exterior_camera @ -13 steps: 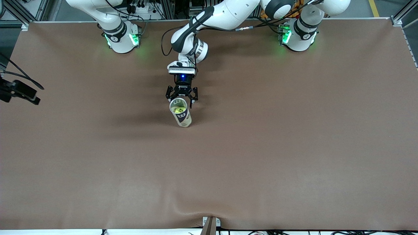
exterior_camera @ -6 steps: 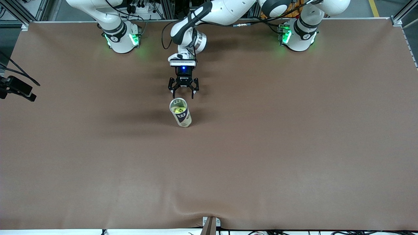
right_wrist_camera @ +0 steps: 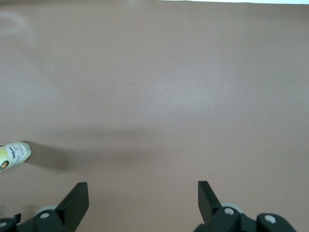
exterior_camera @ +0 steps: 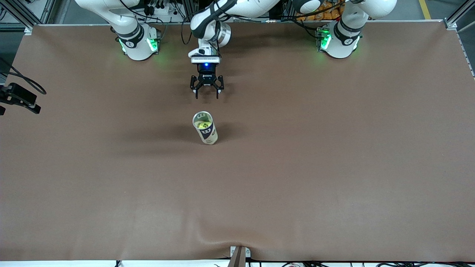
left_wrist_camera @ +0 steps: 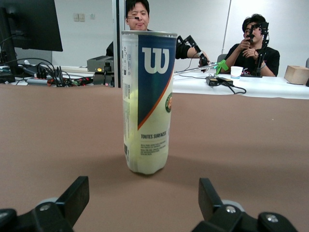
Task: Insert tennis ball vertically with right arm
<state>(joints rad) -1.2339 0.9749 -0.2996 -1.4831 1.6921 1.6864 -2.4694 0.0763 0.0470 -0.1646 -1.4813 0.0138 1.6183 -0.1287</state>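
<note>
The left tool (exterior_camera: 206, 91) hangs released, empty, over the desk (exterior_camera: 334, 167) farther back than the upright can (exterior_camera: 205, 132). The tennis ball (exterior_camera: 203, 126) already sits inside. The right tool (right_wrist_camera: 140, 212), released, waits toward its own end.

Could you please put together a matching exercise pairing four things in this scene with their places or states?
Things:
1. tennis ball
2. can
3. left gripper
4. right gripper

Places or states:
a. fingers open, high up, looking down on the table
b. upright on the table
c. fingers open, low over the table, facing the can's side, apart from it
d. inside the can

Pairs: 1-d, 2-b, 3-c, 4-a
</note>
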